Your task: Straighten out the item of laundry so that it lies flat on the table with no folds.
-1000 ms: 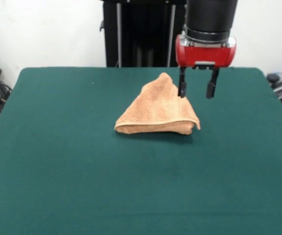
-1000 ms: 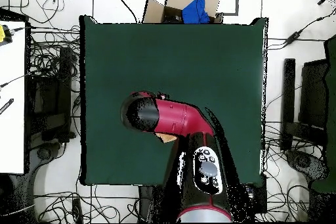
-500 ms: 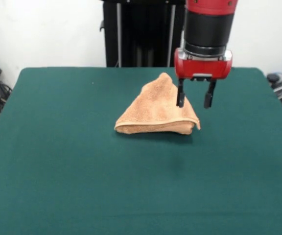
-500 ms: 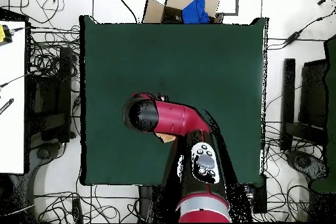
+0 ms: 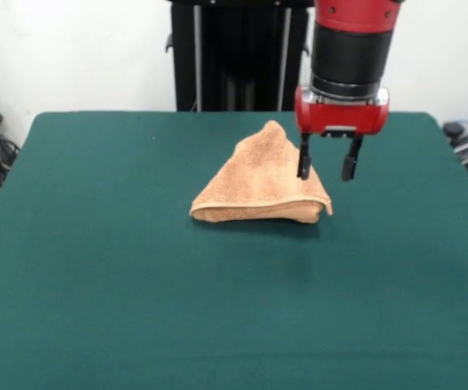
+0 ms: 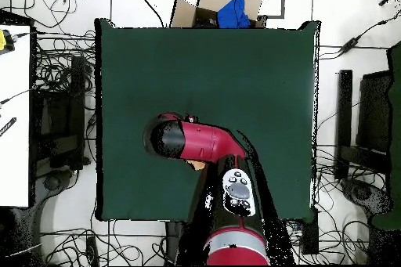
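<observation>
The orange-tan towel (image 5: 260, 180) lies folded into a triangle near the far middle of the green table (image 5: 136, 284). Its point faces the robot and a banded edge runs along its near side. My gripper (image 5: 326, 168) hangs open and empty above the towel's right corner, one finger in front of the cloth, the other over bare table. In the overhead view the arm (image 6: 192, 140) covers nearly all of the towel; only a small tan bit (image 6: 197, 165) shows beneath it.
The black pedestal (image 5: 238, 53) stands behind the table's far edge. In the overhead view a cardboard box with blue cloth (image 6: 227, 7) sits beyond the far edge, and cables lie around the table on the floor.
The gripper has come down lower over the towel's right corner, then shifted slightly right. The towel has not moved.
</observation>
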